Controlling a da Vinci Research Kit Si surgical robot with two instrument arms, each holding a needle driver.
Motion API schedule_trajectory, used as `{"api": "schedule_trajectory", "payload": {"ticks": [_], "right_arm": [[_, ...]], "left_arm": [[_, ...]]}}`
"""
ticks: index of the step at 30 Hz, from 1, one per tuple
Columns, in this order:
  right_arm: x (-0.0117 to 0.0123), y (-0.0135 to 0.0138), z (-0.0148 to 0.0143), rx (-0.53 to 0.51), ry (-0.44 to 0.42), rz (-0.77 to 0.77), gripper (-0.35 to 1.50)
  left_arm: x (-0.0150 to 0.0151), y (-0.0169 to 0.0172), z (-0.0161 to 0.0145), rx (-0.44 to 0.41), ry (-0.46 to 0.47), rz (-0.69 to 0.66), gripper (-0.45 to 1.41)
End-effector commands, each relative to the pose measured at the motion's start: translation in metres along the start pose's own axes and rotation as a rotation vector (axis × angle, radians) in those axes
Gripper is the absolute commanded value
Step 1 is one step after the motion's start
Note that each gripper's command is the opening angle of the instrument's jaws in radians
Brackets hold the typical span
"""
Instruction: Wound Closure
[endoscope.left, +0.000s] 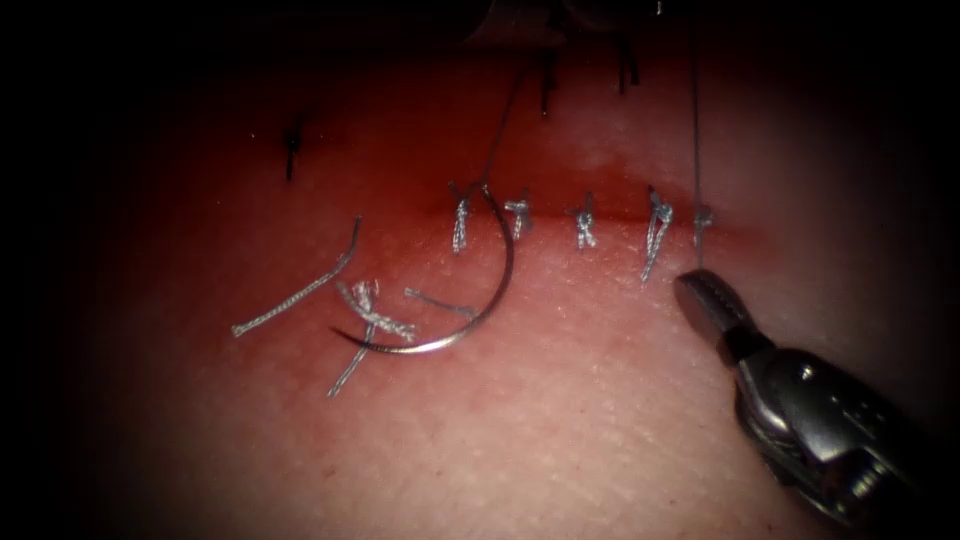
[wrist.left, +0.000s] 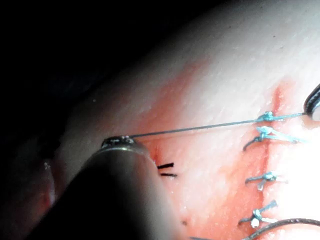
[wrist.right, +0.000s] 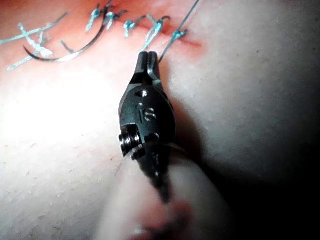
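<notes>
Fingers of both tools grip the thread (endoscope.left: 696, 120) at the rightmost stitch (endoscope.left: 703, 222).

Right tool (endoscope.left: 700, 290) is clenched on the strand just below the cut (endoscope.left: 590, 200); left tool (wrist.left: 119, 142) grasps the far end, so the line runs taut across the knot. Needle (endoscope.left: 480, 310) lies free on the tissue (endoscope.left: 560, 420) below the cut's left end, among cut ends (endoscope.left: 300, 292), held by neither.

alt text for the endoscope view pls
The right tool grips taut thread just below the rightmost knot of the stitched cut. The curved needle lies loose on the tissue, among cut thread ends.
</notes>
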Motion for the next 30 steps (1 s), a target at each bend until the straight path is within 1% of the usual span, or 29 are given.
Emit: {"api": "schedule_trajectory", "payload": {"ticks": [1, 3, 4, 6, 7, 9, 10, 12, 13, 14, 16, 20, 21, 23, 24, 25, 26, 28, 30], "right_arm": [[-0.0002, -0.0007, 0.0009, 0.006, 0.002, 0.005, -0.35], [0.0001, -0.0007, 0.0011, 0.014, 0.008, 0.010, -0.35], [0.0013, -0.0005, 0.0012, 0.045, 0.065, 0.013, -0.35], [0.0022, -0.0003, 0.0011, 0.081, 0.073, -0.020, -0.35], [0.0027, -0.0002, 0.0010, 0.096, 0.092, -0.029, -0.35], [0.0034, 0.0000, 0.0007, 0.103, 0.129, -0.027, -0.01], [0.0038, 0.0003, 0.0006, 0.117, 0.148, -0.026, 0.27], [0.0045, 0.0007, 0.0005, 0.128, 0.155, -0.021, 0.91], [0.0049, 0.0010, 0.0004, 0.140, 0.154, -0.018, 1.18], [0.0053, 0.0012, 0.0004, 0.145, 0.156, -0.022, 1.26], [0.0060, 0.0018, 0.0001, 0.158, 0.153, -0.026, 1.28], [0.0084, 0.0037, -0.0003, 0.175, 0.134, -0.017, 1.31], [0.0100, 0.0047, -0.0003, 0.186, 0.117, -0.012, 1.28], [0.0113, 0.0056, 0.0001, 0.194, 0.104, -0.007, 1.21], [0.0113, 0.0056, 0.0001, 0.194, 0.104, -0.007, 1.21], [0.0124, 0.0065, 0.0010, 0.213, 0.071, -0.009, 1.13], [0.0127, 0.0068, 0.0014, 0.217, 0.054, -0.012, 1.09], [0.0127, 0.0078, 0.0032, 0.240, 0.011, -0.024, 1.11], [0.0121, 0.0083, 0.0043, 0.246, -0.007, -0.033, 1.19]], "left_arm": [[0.0005, -0.0005, 0.0002, 0.004, 0.008, 0.001, -0.45], [0.0009, -0.0002, -0.0003, 0.006, 0.013, 0.000, -0.45], [0.0019, 0.0001, -0.0017, 0.007, 0.025, -0.007, -0.45], [0.0028, 0.0004, -0.0030, 0.001, 0.034, -0.012, -0.45], [0.0033, 0.0005, -0.0036, -0.003, 0.038, -0.014, -0.45], [0.0044, 0.0007, -0.0050, -0.010, 0.049, -0.020, -0.45], [0.0048, 0.0008, -0.0056, -0.009, 0.054, -0.023, -0.45], [0.0060, 0.0009, -0.0069, -0.012, 0.067, -0.029, -0.45], [0.0064, 0.0010, -0.0074, -0.012, 0.067, -0.032, -0.45], [0.0069, 0.0011, -0.0079, -0.014, 0.067, -0.040, -0.45], [0.0078, 0.0013, -0.0089, -0.015, 0.066, -0.039, -0.45], [0.0093, 0.0016, -0.0106, -0.011, 0.066, -0.030, -0.45], [0.0100, 0.0017, -0.0115, -0.010, 0.067, -0.031, -0.45], [0.0106, 0.0016, -0.0123, -0.004, 0.072, -0.032, -0.45], [0.0106, 0.0016, -0.0123, -0.004, 0.072, -0.032, -0.45], [0.0113, 0.0013, -0.0133, 0.006, 0.072, -0.030, -0.45], [0.0116, 0.0011, -0.0138, 0.013, 0.072, -0.035, -0.45], [0.0125, 0.0006, -0.0153, 0.022, 0.074, -0.026, -0.45], [0.0131, 0.0004, -0.0165, 0.030, 0.074, -0.023, -0.45]]}}
